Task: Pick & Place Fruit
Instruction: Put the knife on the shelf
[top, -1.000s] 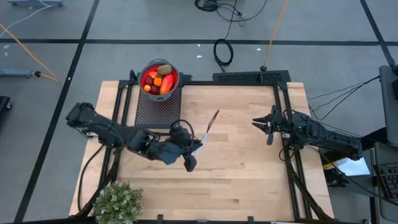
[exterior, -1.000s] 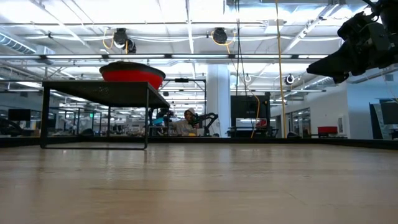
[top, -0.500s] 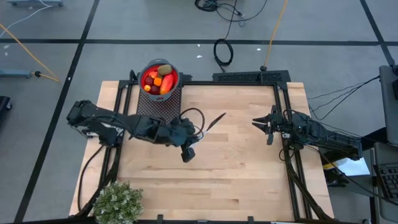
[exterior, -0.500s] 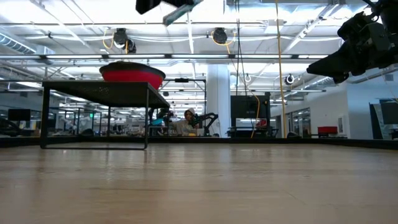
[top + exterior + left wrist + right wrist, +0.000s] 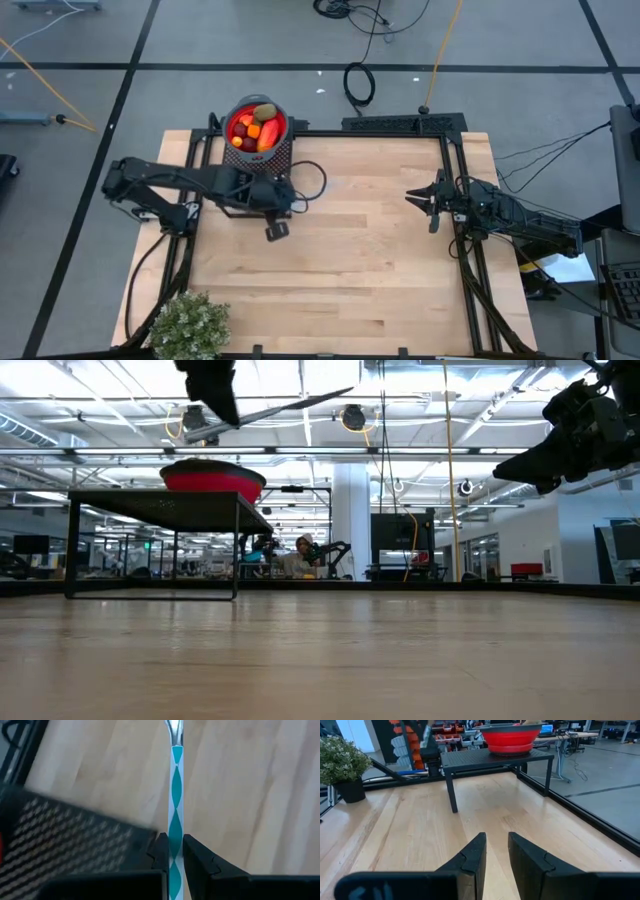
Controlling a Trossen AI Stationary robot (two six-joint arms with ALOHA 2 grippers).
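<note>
No writing could be read. The fruit (image 5: 255, 127), about five pieces, lay heaped in one red bowl (image 5: 281, 126) on one black mesh stand (image 5: 232, 179). Just beside the stand, the left gripper (image 5: 173, 851) clamped one teal-and-white-handled knife (image 5: 176, 795) above the table (image 5: 380, 260). The right gripper (image 5: 493, 851) hung well apart, fingers slightly parted, holding nothing.

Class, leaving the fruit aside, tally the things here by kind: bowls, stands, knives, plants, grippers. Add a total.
Bowl: 1
Stand: 1
Knife: 1
Plant: 1
Grippers: 2, left gripper and right gripper
Total: 6
</note>
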